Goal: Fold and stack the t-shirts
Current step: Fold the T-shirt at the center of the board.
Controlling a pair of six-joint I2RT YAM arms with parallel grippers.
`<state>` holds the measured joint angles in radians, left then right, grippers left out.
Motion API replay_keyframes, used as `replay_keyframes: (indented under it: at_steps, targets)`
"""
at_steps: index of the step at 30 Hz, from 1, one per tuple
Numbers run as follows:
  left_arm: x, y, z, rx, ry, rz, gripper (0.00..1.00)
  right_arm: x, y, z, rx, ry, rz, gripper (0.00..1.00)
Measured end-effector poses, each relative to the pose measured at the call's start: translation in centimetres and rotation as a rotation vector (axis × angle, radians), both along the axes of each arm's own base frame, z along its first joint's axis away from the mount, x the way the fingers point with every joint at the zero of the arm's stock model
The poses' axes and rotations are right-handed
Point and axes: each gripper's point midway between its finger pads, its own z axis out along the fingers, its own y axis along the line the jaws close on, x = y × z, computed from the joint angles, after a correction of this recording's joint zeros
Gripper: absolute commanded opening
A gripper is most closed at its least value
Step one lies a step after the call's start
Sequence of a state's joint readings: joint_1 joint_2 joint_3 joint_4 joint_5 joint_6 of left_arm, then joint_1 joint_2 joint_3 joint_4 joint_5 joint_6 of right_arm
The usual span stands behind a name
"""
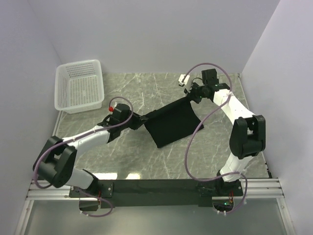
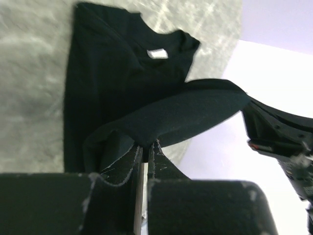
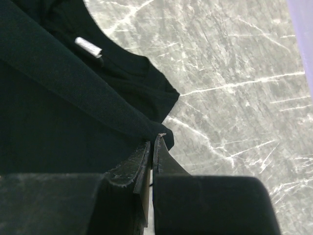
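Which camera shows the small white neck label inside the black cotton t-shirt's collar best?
The left wrist view: the small white neck label faces the camera, with the whole collar of the black cotton t-shirt around it. The right wrist view shows it slanted, as a narrow strip. The top external view does not show it.

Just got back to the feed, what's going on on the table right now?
Both arms are working one black t-shirt. The left gripper is shut on one end of a lifted edge and the right gripper is shut on the other, so a band of fabric stretches between them while the rest lies on the marble table. The white mesh basket sits at the far left, apart from both arms. No folded stack is in view.
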<state>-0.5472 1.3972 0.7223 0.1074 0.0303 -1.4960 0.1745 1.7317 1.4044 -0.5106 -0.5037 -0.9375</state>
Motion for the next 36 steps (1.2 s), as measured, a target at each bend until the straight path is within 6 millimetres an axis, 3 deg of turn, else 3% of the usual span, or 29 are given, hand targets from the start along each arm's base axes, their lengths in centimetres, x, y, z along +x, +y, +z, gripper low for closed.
replay_keyframes:
  at_steps: [7, 14, 29, 34, 35, 36]
  targets:
    - [1.8, -0.9, -2.7, 0.032, 0.047, -0.042, 0.0, 1.4, -0.6, -1.9, -0.029, 0.02, -0.051, 0.0]
    - [3.3, -1.5, -4.0, 0.049, 0.066, -0.064, 0.01, 2.1, -1.1, -2.5, -0.053, 0.014, -0.087, 0.0]
    - [4.9, -0.5, -3.4, 0.067, 0.042, -0.047, 0.01, 4.1, -0.8, -2.3, -0.022, 0.014, -0.129, 0.0]
    - [5.3, -0.5, -3.9, 0.077, 0.054, -0.045, 0.02, 4.5, -0.7, -3.1, -0.02, 0.029, -0.137, 0.0]
    - [5.3, -0.5, -4.1, 0.079, 0.059, -0.045, 0.03, 4.5, -0.7, -3.3, -0.022, 0.035, -0.14, 0.02]
    - [5.3, -0.5, -4.2, 0.081, 0.064, -0.045, 0.09, 4.5, -0.7, -3.6, -0.024, 0.04, -0.142, 0.14]
